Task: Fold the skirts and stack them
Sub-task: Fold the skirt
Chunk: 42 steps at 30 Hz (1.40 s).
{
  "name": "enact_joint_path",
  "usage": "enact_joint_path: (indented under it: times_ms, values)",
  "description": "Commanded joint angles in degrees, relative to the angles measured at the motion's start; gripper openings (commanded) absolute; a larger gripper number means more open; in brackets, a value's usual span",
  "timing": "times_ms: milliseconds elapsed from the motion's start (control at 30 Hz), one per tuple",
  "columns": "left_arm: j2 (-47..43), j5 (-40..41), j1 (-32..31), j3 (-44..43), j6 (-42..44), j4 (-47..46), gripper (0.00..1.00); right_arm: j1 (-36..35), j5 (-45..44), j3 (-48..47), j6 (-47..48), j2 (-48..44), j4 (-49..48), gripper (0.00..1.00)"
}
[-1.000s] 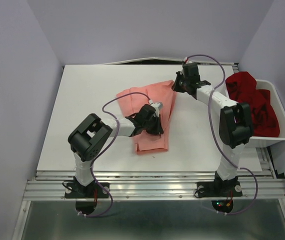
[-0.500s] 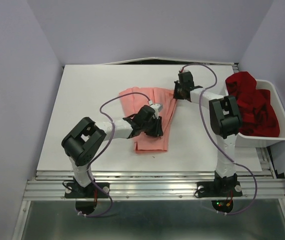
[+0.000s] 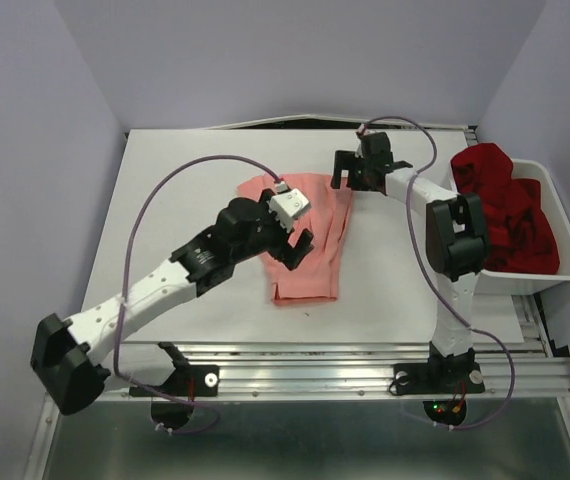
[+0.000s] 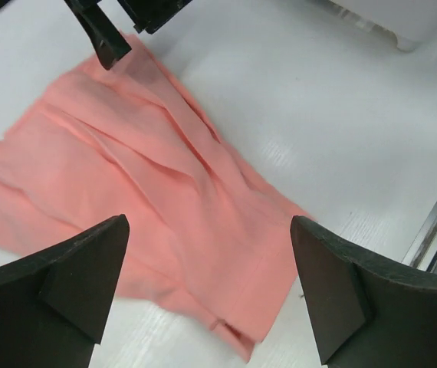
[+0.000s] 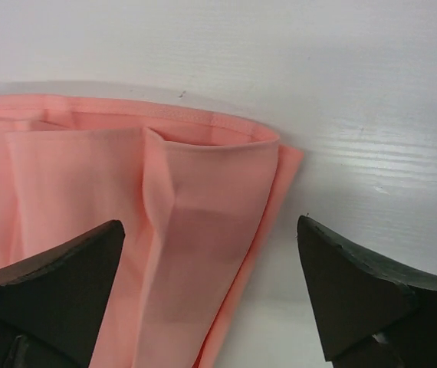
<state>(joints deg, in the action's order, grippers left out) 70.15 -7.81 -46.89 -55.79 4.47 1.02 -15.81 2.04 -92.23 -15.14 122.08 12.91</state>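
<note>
**Both sets of jaws wide**

Left gripper (image 4: 211,257), spread wide, hovers above the salmon-pink skirt (image 3: 315,270), which lies spread out in the middle of the table (image 3: 185,190). Right gripper (image 5: 207,276), also wide, is at its far right corner. Deep red skirt (image 3: 500,200) is heaped in the white bin (image 3: 568,268) at the table's right edge.

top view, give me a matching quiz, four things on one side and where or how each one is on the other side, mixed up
Things:
1. salmon-pink skirt
2. deep red skirt
3. left fingers
4. right fingers

Places or states:
a. open at the salmon-pink skirt's far right corner
b. heaped in the white bin
c. spread on the table
d. open over the middle of the salmon-pink skirt

Pairs: 1-c, 2-b, 3-d, 4-a
</note>
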Motion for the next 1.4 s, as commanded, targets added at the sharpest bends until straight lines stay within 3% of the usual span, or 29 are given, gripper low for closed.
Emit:
enact_joint_path:
  times_ms: [0, 100, 133, 233, 267, 333, 467, 700, 967, 1233, 1367]
  values:
    - [-11.2, -4.0, -1.3, 7.1, 22.3, 7.2, 0.99, 0.3, 11.9, -2.6, 1.9, -10.0, 2.6, 1.0]
    - [-13.6, -4.1, -3.4, 11.0, 26.6, 10.1, 0.93, 0.3, 19.2, -0.4, 1.9, -13.3, 4.6, 0.98]
    - [-14.8, -3.1, -5.5, 12.3, 27.6, 10.1, 0.88, 0.3, 25.3, 0.8, 1.3, -15.4, 5.5, 0.96]
    - [-15.5, 1.9, -8.9, 18.2, 28.7, 6.5, 0.77, -0.7, 33.9, 7.8, 2.5, -18.4, 5.6, 0.81]
    - [-15.5, 3.1, -11.8, 19.5, 29.9, 4.0, 0.75, -1.8, 36.5, 9.5, 2.9, -19.8, 5.6, 0.71]
    - [-14.8, 5.9, -14.8, 23.2, 31.6, 1.2, 0.69, -2.6, 39.3, 12.8, 4.3, -20.2, 7.6, 0.64]
    - [-10.0, 11.1, -21.7, 25.6, 34.0, -5.7, 0.69, -5.2, 42.4, 16.8, 6.3, -18.6, 9.0, 0.51]
    - [1.7, 18.6, -23.5, 23.9, 36.1, -10.2, 0.73, -7.5, 37.9, 18.4, 8.5, -11.8, 9.4, 0.47]
    - [11.8, 22.2, -23.5, 22.1, 36.8, -13.8, 0.68, -7.5, 33.6, 18.0, 9.6, -3.7, 9.5, 0.42]
    - [17.2, 25.5, -23.4, 23.5, 37.7, -16.7, 0.59, -7.5, 32.5, 17.4, 10.2, -1.8, 10.0, 0.42]
    - [20.3, 25.9, -23.3, 23.0, 36.4, -15.9, 0.44, -7.5, 32.5, 16.7, 10.5, -1.1, 10.3, 0.42]
